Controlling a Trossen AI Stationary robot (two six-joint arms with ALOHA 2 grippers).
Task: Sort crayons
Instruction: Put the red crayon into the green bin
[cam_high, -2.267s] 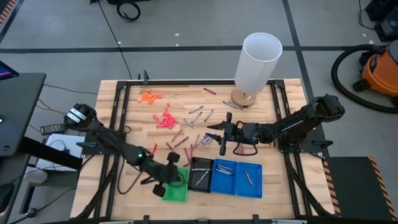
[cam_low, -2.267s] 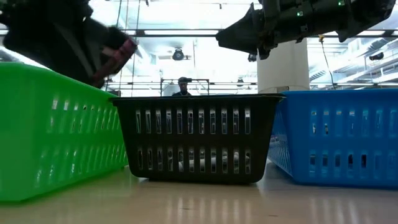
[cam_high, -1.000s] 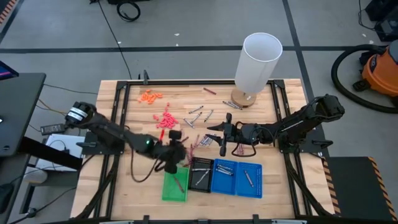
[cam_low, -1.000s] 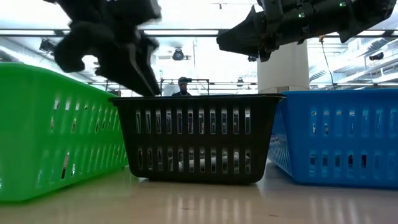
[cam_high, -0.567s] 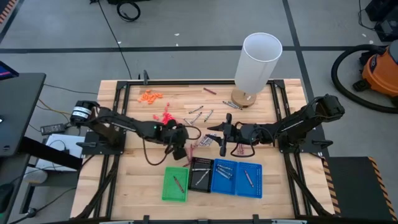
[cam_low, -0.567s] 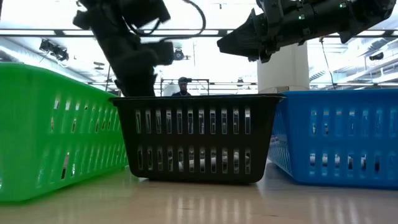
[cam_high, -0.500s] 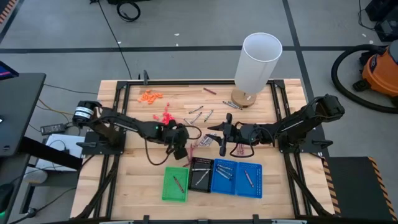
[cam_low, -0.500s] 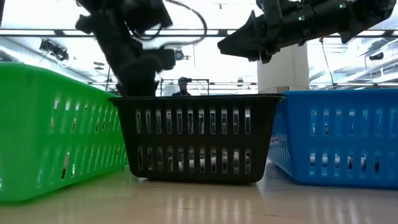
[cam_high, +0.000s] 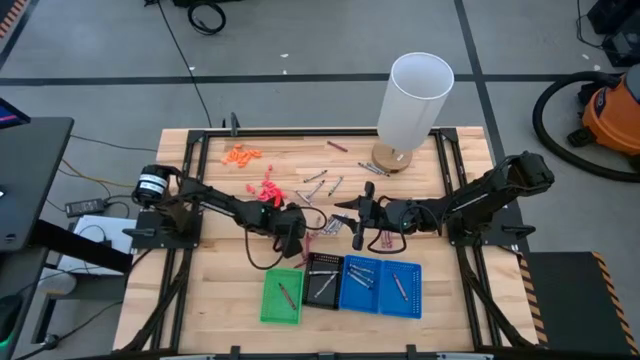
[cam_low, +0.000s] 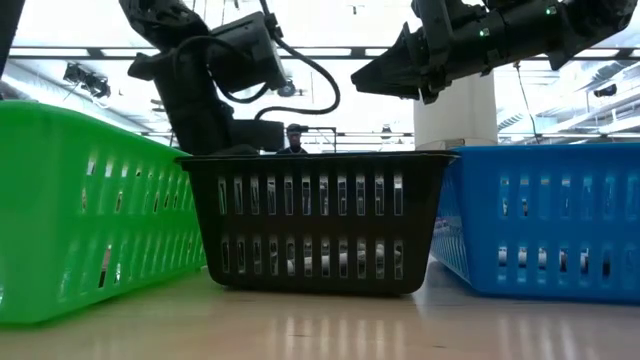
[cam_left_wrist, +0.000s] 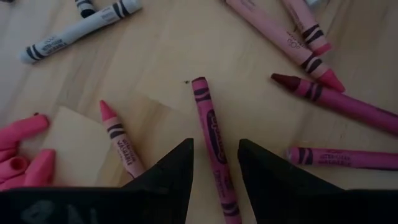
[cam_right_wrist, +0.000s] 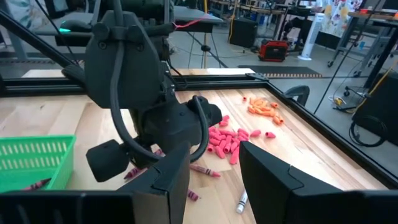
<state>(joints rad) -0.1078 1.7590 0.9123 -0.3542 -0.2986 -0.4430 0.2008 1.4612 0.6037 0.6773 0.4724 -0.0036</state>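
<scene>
High view: in the middle of the frame, on the wooden table (cam_high: 215, 300), lying loose among each other, the crayons (cam_high: 322, 228). More of them, silvery grey, just above that heap, and one maroon stick in the green tray (cam_high: 268, 310) at lower centre. Right of it in a row, touching, a black tray (cam_high: 323, 262) and two blue trays (cam_high: 381, 300). Reaching in from the left, the left gripper (cam_high: 292, 232), down over the left edge of the heap. Facing it from the right, just across the heap, the right gripper (cam_high: 357, 224). At upper left of the tabletop, orange bits (cam_high: 241, 155), and below them pink-red bits (cam_high: 268, 190). At upper centre, a tall white cylinder (cam_high: 415, 100).

Low view: across the front, green tray (cam_low: 90, 200), black tray (cam_low: 315, 220), blue tray (cam_low: 550, 220). At upper left, behind the black tray's rim, the left arm dipping down. At upper right, hanging above the trays, the right gripper (cam_low: 395, 75). Far behind, a person (cam_low: 293, 140).

Left wrist view: parted, with its dark fingers (cam_left_wrist: 165, 180) on either side of a magenta crayon (cam_left_wrist: 210, 130) and not pinching it. At the left edge, pink-red bits again, and a grey crayon (cam_left_wrist: 81, 28) at top left.

Right wrist view: partly open at the bottom of the frame, the right gripper's own fingers (cam_right_wrist: 273, 180), holding nothing. Filling the centre, the left arm's wrist, low over the wood.
</scene>
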